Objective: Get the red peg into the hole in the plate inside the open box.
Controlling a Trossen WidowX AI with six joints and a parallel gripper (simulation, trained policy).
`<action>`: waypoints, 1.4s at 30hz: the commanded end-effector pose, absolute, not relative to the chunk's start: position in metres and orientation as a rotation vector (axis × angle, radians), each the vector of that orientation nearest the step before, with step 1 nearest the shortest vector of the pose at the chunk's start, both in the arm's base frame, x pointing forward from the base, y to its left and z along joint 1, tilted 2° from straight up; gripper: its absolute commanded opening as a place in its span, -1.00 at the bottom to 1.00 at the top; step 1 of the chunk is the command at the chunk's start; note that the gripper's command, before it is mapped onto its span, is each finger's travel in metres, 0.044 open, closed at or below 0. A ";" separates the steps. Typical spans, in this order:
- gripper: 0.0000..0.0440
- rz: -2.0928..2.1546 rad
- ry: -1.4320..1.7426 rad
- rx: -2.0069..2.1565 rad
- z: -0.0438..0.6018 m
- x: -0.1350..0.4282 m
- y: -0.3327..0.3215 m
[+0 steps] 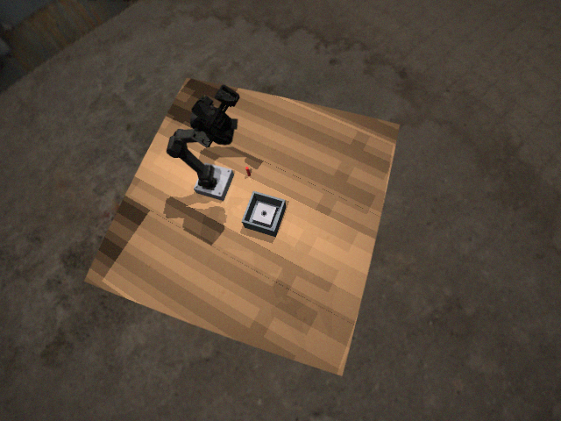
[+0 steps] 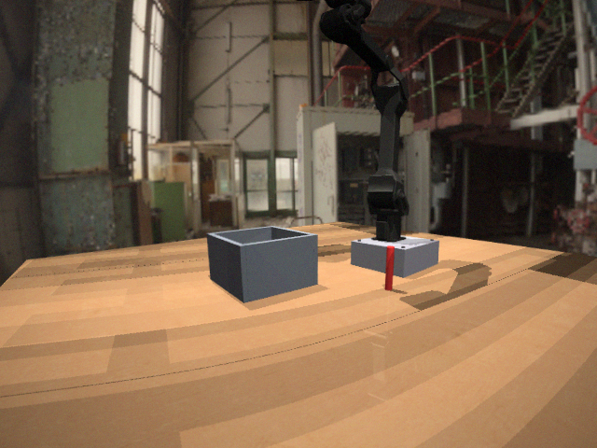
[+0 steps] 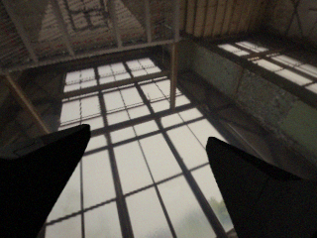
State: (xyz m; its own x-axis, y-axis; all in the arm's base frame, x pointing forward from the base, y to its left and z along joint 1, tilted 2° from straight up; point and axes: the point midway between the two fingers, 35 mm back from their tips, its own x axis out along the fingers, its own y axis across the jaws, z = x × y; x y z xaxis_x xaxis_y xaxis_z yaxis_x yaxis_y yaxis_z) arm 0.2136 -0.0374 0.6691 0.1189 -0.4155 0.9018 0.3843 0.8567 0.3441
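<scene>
The red peg [image 1: 248, 171] [image 2: 389, 268] stands upright on the table, beside the arm's base. The open grey box [image 1: 260, 229] [image 2: 282, 270] stands apart from the peg. In the top view, a white plate [image 1: 258, 218] with a dark round hole near its middle shows at the box's bottom; the exterior view hides the box's inside. My gripper [image 3: 150, 137] is open, with its two dark fingers wide apart and nothing between them. It is raised high above the table, away from peg and box, and the wrist view faces windows. The exterior view does not show the fingers.
The arm's light grey base block [image 1: 225, 177] [image 2: 376, 260] stands close to the peg, with the box on another side. The wooden table [image 1: 312, 272] [image 2: 289, 366] has its edges in view in the top view. Arm shadows fall across the wood.
</scene>
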 end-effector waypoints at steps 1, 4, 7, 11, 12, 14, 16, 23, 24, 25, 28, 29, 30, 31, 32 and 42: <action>0.92 -0.584 -1.313 0.018 0.667 0.218 -0.036; 1.00 -0.552 -1.245 -0.001 0.658 0.238 -0.029; 1.00 -0.489 -1.163 0.000 0.647 0.263 -0.019; 1.00 -0.403 -1.053 0.014 0.629 0.293 -0.003; 1.00 -0.382 -1.025 0.018 0.625 0.300 0.001; 1.00 -0.341 -0.969 0.026 0.614 0.313 0.010; 1.00 -0.300 -0.912 0.035 0.603 0.326 0.019; 1.00 -0.168 -0.708 0.068 0.560 0.363 0.051; 1.00 -0.151 -0.678 0.073 0.553 0.368 0.056; 1.00 -0.133 -0.649 0.078 0.546 0.372 0.061; 1.00 -0.084 -0.557 0.093 0.524 0.383 0.075; 1.00 -0.068 -0.527 0.098 0.516 0.386 0.080; 1.00 -0.053 -0.496 0.103 0.508 0.389 0.084; 1.00 -0.038 -0.465 0.109 0.501 0.392 0.089; 1.00 -0.023 -0.433 0.114 0.493 0.394 0.094; 1.00 0.096 -0.110 0.166 0.408 0.404 0.136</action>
State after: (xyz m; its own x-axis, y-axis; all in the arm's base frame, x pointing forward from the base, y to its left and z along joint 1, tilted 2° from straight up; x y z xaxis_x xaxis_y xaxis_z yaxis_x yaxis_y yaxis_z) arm 0.4057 0.1268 0.4256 0.9819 0.0540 0.1815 -0.0810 0.9861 0.1452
